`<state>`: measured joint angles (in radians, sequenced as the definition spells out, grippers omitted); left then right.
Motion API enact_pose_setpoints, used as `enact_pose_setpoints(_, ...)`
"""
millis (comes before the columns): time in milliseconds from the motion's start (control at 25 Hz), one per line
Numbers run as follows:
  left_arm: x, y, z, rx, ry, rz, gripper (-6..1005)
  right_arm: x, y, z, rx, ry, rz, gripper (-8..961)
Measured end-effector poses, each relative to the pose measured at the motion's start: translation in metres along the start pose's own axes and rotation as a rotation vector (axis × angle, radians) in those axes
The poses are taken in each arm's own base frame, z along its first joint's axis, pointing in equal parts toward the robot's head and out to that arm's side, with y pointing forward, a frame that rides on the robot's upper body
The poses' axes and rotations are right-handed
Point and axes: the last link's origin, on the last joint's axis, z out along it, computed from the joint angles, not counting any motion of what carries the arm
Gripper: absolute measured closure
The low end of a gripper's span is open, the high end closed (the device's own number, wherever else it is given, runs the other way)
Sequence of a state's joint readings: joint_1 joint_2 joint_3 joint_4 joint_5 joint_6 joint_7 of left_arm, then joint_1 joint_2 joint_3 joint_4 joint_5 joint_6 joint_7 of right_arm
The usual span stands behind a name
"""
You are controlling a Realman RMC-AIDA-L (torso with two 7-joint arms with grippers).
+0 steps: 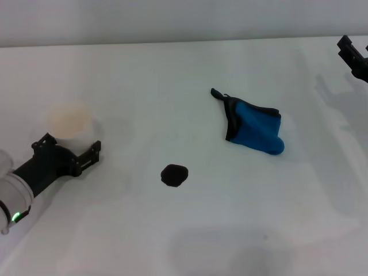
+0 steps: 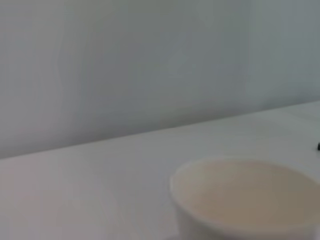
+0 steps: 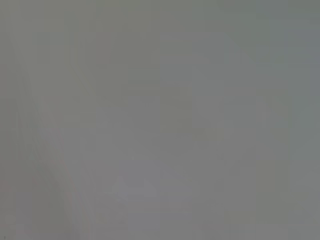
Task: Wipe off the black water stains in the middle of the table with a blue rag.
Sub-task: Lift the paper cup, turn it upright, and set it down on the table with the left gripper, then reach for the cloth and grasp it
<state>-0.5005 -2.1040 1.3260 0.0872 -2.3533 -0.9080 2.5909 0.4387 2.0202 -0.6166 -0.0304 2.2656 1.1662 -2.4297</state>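
The black water stain (image 1: pixel 173 175) is one small dark blot in the middle of the white table (image 1: pixel 190 75). The blue rag (image 1: pixel 257 128), with black edging and a loop, lies crumpled to the stain's right and a little farther back. My left gripper (image 1: pixel 69 145) is open and empty at the table's left, just in front of a white paper cup (image 1: pixel 69 118). My right gripper (image 1: pixel 353 54) is at the far right edge of the head view, well away from the rag. The right wrist view shows only a plain grey surface.
The white paper cup also fills the lower part of the left wrist view (image 2: pixel 245 197), with the table's far edge and a grey wall behind it.
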Motion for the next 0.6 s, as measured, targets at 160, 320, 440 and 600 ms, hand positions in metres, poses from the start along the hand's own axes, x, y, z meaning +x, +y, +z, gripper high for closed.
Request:
enact_pose_setpoints(160, -0.001, 0.001, -0.001, -0.007, -0.002, 0.001, 166, 0.001, 0.001, 0.000, -0.001, 0.001, 0.001, 117)
enact_pose_setpoints(320, -0.003, 0.001, -0.004, -0.001, 0.010, -0.015, 108, 0.001, 0.001, 0.000, -0.005, 0.000, 0.002, 117)
enact_pose_setpoints(440, -0.005, 0.002, -0.007, 0.002, 0.009, -0.023, 108, 0.001, 0.002, 0.000, -0.007, 0.001, 0.001, 117)
enact_pose_setpoints(600, -0.013, 0.001, -0.016, 0.021, 0.009, -0.047, 109, 0.001, 0.001, -0.001, -0.006, 0.001, 0.003, 117)
